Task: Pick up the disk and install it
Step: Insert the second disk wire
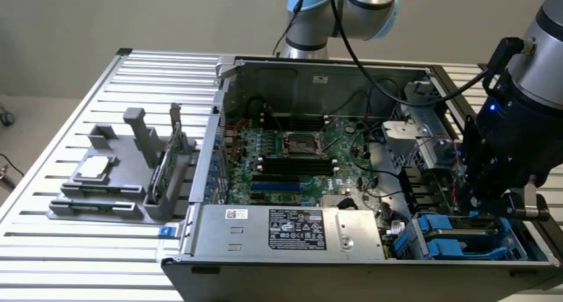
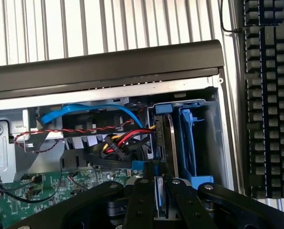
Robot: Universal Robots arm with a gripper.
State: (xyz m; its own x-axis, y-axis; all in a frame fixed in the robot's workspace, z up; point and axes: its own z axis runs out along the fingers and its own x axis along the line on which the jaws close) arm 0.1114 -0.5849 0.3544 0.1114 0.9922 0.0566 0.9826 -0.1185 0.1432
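The disk (image 2: 160, 188) stands on edge, a thin silver slab with a blue carrier frame, its upper edge pinched between my fingers (image 2: 142, 200). My gripper (image 2: 159, 195) is shut on it. The disk's lower part reaches down into the blue drive bay (image 2: 189, 138) at the corner of the open computer case (image 2: 132, 62). In the exterior view my gripper (image 1: 482, 210) hangs low over the blue bay (image 1: 453, 236) at the case's front corner, on the exterior view's right. The arm's wrist hides the disk there.
Red, yellow and blue cables (image 2: 118, 138) run beside the bay. The motherboard (image 1: 291, 163) and a silver power supply box (image 1: 299, 229) lie inside the case. A grey fixture with a small square chip (image 1: 95, 169) stands on the exterior view's left. A black keyboard (image 2: 270, 95) lies outside the case.
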